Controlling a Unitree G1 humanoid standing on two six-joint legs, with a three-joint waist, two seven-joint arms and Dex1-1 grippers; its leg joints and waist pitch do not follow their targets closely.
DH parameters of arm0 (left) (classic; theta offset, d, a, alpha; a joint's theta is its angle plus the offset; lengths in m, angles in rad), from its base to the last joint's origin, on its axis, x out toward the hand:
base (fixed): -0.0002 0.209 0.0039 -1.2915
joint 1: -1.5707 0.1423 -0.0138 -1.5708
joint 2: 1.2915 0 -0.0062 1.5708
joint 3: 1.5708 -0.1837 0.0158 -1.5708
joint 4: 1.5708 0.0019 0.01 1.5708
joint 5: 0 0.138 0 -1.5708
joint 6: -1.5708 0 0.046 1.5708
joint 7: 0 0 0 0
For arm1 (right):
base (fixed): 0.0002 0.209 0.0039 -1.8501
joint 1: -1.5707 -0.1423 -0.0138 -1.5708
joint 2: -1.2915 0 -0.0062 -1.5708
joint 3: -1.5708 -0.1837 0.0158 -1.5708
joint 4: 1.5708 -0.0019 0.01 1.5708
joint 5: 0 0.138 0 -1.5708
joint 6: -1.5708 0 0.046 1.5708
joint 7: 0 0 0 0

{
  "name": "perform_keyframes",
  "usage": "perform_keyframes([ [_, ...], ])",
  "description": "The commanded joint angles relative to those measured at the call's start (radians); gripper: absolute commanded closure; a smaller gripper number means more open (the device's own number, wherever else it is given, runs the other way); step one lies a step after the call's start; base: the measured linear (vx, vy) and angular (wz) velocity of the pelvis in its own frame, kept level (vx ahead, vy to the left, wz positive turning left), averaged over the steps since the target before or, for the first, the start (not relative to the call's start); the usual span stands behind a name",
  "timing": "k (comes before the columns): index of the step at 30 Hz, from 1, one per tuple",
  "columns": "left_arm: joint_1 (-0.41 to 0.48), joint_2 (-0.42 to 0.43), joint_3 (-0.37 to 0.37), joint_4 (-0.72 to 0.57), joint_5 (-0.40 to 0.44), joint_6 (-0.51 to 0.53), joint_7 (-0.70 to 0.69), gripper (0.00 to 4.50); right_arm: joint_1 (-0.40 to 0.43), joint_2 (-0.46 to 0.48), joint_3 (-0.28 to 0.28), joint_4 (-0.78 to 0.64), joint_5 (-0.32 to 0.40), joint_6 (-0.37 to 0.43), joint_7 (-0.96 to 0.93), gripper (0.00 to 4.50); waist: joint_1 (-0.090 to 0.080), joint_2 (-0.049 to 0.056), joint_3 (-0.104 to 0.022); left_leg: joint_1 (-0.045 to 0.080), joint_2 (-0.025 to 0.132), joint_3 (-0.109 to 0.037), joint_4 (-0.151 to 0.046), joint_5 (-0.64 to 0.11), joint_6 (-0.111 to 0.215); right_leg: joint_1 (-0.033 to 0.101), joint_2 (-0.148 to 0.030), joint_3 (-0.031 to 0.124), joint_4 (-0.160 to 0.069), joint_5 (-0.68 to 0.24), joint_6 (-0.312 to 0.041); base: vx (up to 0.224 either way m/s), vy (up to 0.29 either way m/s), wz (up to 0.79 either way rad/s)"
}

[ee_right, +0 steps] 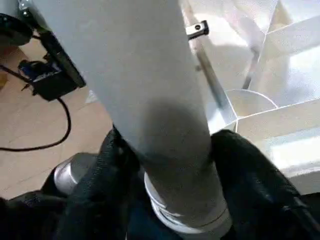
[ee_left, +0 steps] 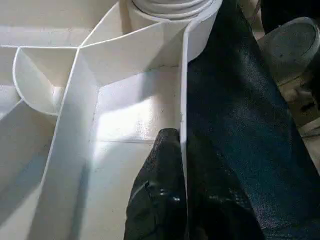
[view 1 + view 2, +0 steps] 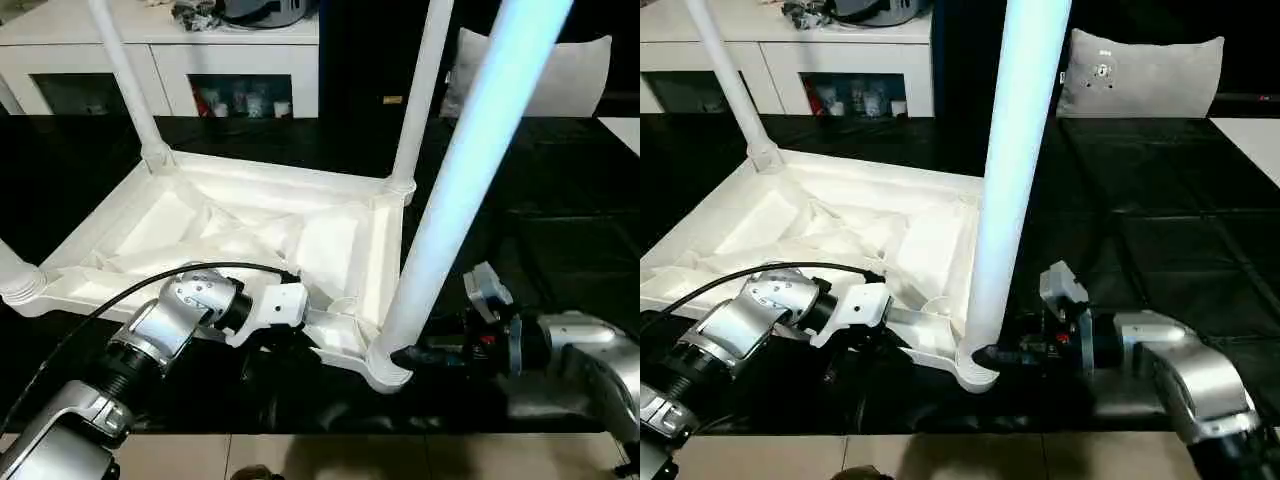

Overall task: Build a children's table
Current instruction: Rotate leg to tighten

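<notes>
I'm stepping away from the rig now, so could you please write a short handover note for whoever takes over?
Left end effector: shut on the near rim of the table top.
Right end effector: fingers either side of the near right leg at its base; grip not confirmed.
Table top lies upside down on the black surface.
Done: legs stand in three corner sockets, far left leg, far right leg, near left leg.
Left: check the near right leg is seated, then turn the table upright.
</notes>
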Motion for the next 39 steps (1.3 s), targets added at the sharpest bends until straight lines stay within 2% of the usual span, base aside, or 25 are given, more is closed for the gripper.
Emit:
perform_keyframes([
  [1,0.005,0.010,0.033,0.012,0.004,0.030,0.035,4.50,-0.012,0.005,0.015,0.018,0.000,0.010,0.023,2.33,0.010,-0.018,-0.055,0.005,0.089,-0.027,-0.083,-0.096,0.078,0.029,-0.110,0.048,-0.080,-0.012,-0.274,0.000,0.000,0.00],
  [4,0.015,0.007,0.049,0.006,-0.005,0.060,0.055,4.50,-0.023,0.029,0.012,0.031,-0.008,0.002,-0.005,2.41,0.008,-0.019,-0.054,0.005,0.088,-0.027,-0.084,-0.104,0.073,0.029,-0.110,0.049,-0.081,-0.027,-0.273,0.000,0.000,0.00],
  [5,0.027,-0.003,0.077,-0.019,-0.027,0.125,0.089,4.50,-0.030,0.074,0.009,0.042,-0.044,-0.028,-0.087,2.42,0.005,-0.017,-0.053,0.006,0.089,-0.027,-0.086,-0.113,0.066,0.026,-0.111,0.049,-0.082,-0.041,-0.276,0.000,0.000,0.00],
  [7,0.033,-0.009,0.090,-0.032,-0.034,0.157,0.112,4.50,-0.038,0.103,0.009,0.055,-0.073,-0.032,-0.153,2.43,-0.005,-0.019,-0.050,0.003,0.086,-0.029,-0.091,-0.126,0.047,0.026,-0.109,0.047,-0.084,-0.078,-0.272,0.000,0.000,0.00],
  [8,0.041,-0.025,0.105,-0.055,-0.032,0.214,0.164,4.50,-0.053,0.169,0.003,0.090,-0.116,-0.047,-0.278,2.45,-0.015,-0.019,-0.050,0.001,0.083,-0.028,-0.091,-0.127,0.035,0.027,-0.111,0.048,-0.085,-0.107,-0.266,0.000,0.000,0.00],
  [9,0.041,-0.025,0.105,-0.055,-0.032,0.214,0.164,4.50,-0.053,0.169,0.003,0.090,-0.116,-0.047,-0.278,2.45,-0.022,-0.018,-0.048,-0.003,0.080,-0.029,-0.094,-0.132,0.024,0.030,-0.109,0.045,-0.091,-0.148,-0.253,0.000,0.000,0.00],
  [10,0.043,-0.031,0.109,-0.063,-0.030,0.234,0.183,4.50,-0.059,0.193,-0.001,0.103,-0.123,-0.049,-0.316,2.47,-0.026,-0.022,-0.050,-0.001,0.080,-0.029,-0.094,-0.131,0.022,0.031,-0.109,0.045,-0.092,-0.155,-0.249,0.000,0.000,0.00],
  [11,0.048,-0.065,0.122,-0.085,-0.025,0.283,0.244,4.50,-0.076,0.263,-0.015,0.132,-0.132,-0.032,-0.418,2.50,-0.028,-0.023,-0.052,0.003,0.081,-0.025,-0.092,-0.115,0.024,0.027,-0.107,0.048,-0.091,-0.135,-0.249,0.000,0.000,0.00],
  [12,0.049,-0.077,0.124,-0.091,-0.020,0.300,0.265,4.50,-0.081,0.283,-0.016,0.141,-0.138,-0.028,-0.446,2.53,-0.030,-0.022,-0.052,0.005,0.080,-0.023,-0.092,-0.094,0.026,0.025,-0.105,0.047,-0.090,-0.108,-0.255,0.000,0.000,0.00],
  [16,0.045,-0.163,0.134,-0.105,0.016,0.390,0.399,4.50,-0.113,0.387,-0.021,0.210,-0.194,-0.016,-0.626,2.54,-0.026,-0.025,-0.054,0.005,0.077,-0.016,-0.089,-0.037,0.045,0.024,-0.100,0.048,-0.087,-0.033,-0.256,0.000,0.000,0.00],
  [19,0.021,-0.274,0.159,-0.068,0.047,0.406,0.574,4.50,-0.146,0.476,-0.045,0.296,-0.265,-0.050,-0.807,2.55,-0.023,-0.023,-0.054,0.008,0.079,-0.016,-0.092,-0.057,0.037,0.022,-0.101,0.048,-0.091,-0.043,-0.255,0.000,0.000,0.00],
  [21,0.011,-0.328,0.156,-0.056,0.056,0.386,0.639,4.50,-0.152,0.510,-0.065,0.325,-0.254,-0.076,-0.832,2.55,-0.020,-0.024,-0.054,0.009,0.078,-0.015,-0.093,-0.088,0.024,0.025,-0.104,0.050,-0.097,-0.093,-0.240,0.000,0.000,0.00],
  [22,0.011,-0.333,0.153,-0.057,0.058,0.383,0.643,4.50,-0.151,0.512,-0.067,0.323,-0.253,-0.081,-0.831,2.20,-0.018,-0.023,-0.055,0.009,0.079,-0.014,-0.093,-0.088,0.026,0.026,-0.106,0.051,-0.098,-0.091,-0.236,0.000,0.000,0.00],
  [24,0.010,-0.344,0.142,-0.058,0.070,0.365,0.656,4.50,-0.145,0.508,-0.075,0.309,-0.261,-0.108,-0.837,1.87,-0.010,-0.022,-0.055,0.008,0.082,-0.016,-0.094,-0.086,0.030,0.025,-0.103,0.051,-0.098,-0.076,-0.217,0.000,0.000,0.00],
  [26,0.010,-0.345,0.128,-0.067,0.083,0.361,0.657,4.50,-0.137,0.509,-0.105,0.286,-0.241,-0.120,-0.839,1.76,-0.002,-0.021,-0.056,0.009,0.082,-0.016,-0.096,-0.089,0.036,0.023,-0.102,0.053,-0.097,-0.052,-0.203,0.000,0.000,0.00],
  [27,0.012,-0.335,0.122,-0.070,0.093,0.353,0.648,4.50,-0.130,0.494,-0.110,0.272,-0.238,-0.120,-0.821,1.76,0.003,-0.015,-0.058,0.007,0.081,-0.017,-0.095,-0.081,0.036,0.025,-0.104,0.053,-0.094,-0.036,-0.199,0.000,0.000,0.00],
  [28,0.012,-0.335,0.122,-0.070,0.093,0.353,0.648,4.50,-0.130,0.494,-0.110,0.272,-0.238,-0.120,-0.821,1.51,0.003,-0.015,-0.058,0.007,0.081,-0.017,-0.095,-0.081,0.036,0.025,-0.104,0.053,-0.094,-0.036,-0.199,0.000,0.000,0.00],
  [29,0.015,-0.326,0.118,-0.070,0.104,0.338,0.634,4.50,-0.124,0.484,-0.120,0.263,-0.233,-0.126,-0.801,1.45,0.003,-0.019,-0.059,0.006,0.081,-0.017,-0.094,-0.069,0.044,0.026,-0.102,0.052,-0.093,0.002,-0.197,0.000,0.000,0.00],
  [31,0.019,-0.304,0.112,-0.066,0.119,0.308,0.614,4.50,-0.116,0.464,-0.142,0.256,-0.222,-0.159,-0.763,1.42,0.006,-0.015,-0.061,0.006,0.082,-0.018,-0.093,-0.059,0.050,0.026,-0.102,0.050,-0.090,0.035,-0.202,0.000,0.000,0.00],
  [32,0.021,-0.293,0.109,-0.063,0.122,0.295,0.606,4.50,-0.113,0.458,-0.157,0.256,-0.211,-0.176,-0.749,1.24,0.008,-0.018,-0.065,0.004,0.083,-0.018,-0.090,-0.052,0.056,0.029,-0.104,0.051,-0.086,0.066,-0.201,0.000,0.000,0.00],
  [33,0.028,-0.259,0.099,-0.063,0.119,0.264,0.567,4.50,-0.103,0.417,-0.164,0.242,-0.203,-0.224,-0.684,1.11,0.012,-0.018,-0.069,0.002,0.081,-0.019,-0.087,-0.031,0.065,0.030,-0.102,0.049,-0.081,0.112,-0.201,0.000,0.000,0.00],
  [34,0.028,-0.259,0.099,-0.063,0.119,0.264,0.567,4.50,-0.103,0.417,-0.164,0.242,-0.203,-0.224,-0.684,1.11,0.013,-0.020,-0.071,0.001,0.081,-0.018,-0.084,-0.019,0.073,0.031,-0.101,0.049,-0.078,0.140,-0.202,0.000,0.000,0.00],
  [36,0.038,-0.222,0.088,-0.069,0.109,0.218,0.509,4.50,-0.090,0.348,-0.146,0.224,-0.222,-0.254,-0.610,0.96,0.017,-0.019,-0.073,-0.003,0.078,-0.016,-0.077,0.022,0.101,0.027,-0.096,0.045,-0.069,0.225,-0.214,0.000,0.000,0.00],
  [38,0.043,-0.197,0.081,-0.073,0.103,0.186,0.469,4.50,-0.080,0.303,-0.143,0.209,-0.212,-0.270,-0.534,0.73,0.020,-0.019,-0.073,-0.005,0.077,-0.016,-0.075,0.017,0.110,0.028,-0.098,0.044,-0.069,0.231,-0.216,0.000,0.000,0.00],
  [39,0.051,-0.167,0.073,-0.080,0.093,0.151,0.408,4.50,-0.072,0.254,-0.146,0.191,-0.187,-0.272,-0.441,0.64,0.024,-0.022,-0.078,-0.008,0.078,-0.015,-0.069,0.031,0.127,0.031,-0.095,0.043,-0.061,0.272,-0.218,0.000,0.000,0.00],
])
